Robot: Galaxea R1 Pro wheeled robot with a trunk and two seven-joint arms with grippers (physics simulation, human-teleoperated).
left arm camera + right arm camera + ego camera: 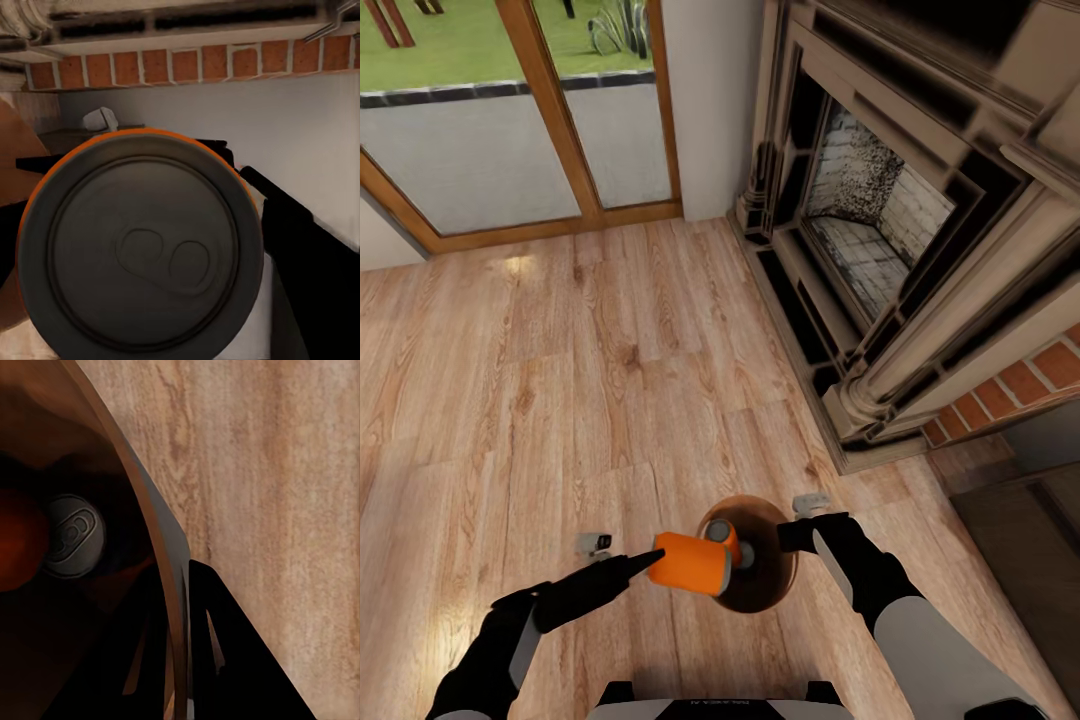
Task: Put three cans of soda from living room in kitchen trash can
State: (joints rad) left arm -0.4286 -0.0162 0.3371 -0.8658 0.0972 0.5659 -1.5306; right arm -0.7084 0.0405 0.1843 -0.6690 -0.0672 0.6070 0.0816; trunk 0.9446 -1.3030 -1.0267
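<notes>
Beside brick fireplace point(880, 210), held soda can point(693, 563) over bin point(770, 590).

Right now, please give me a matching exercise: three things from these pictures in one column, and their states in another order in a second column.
1. soda can in the left gripper
2. soda can with its grey top up
3. brown bin

A. gripped at the rim by the right gripper
B. lying sideways above the bin's mouth
C. standing inside the bin

Pairs: 1-B, 2-C, 3-A
</notes>
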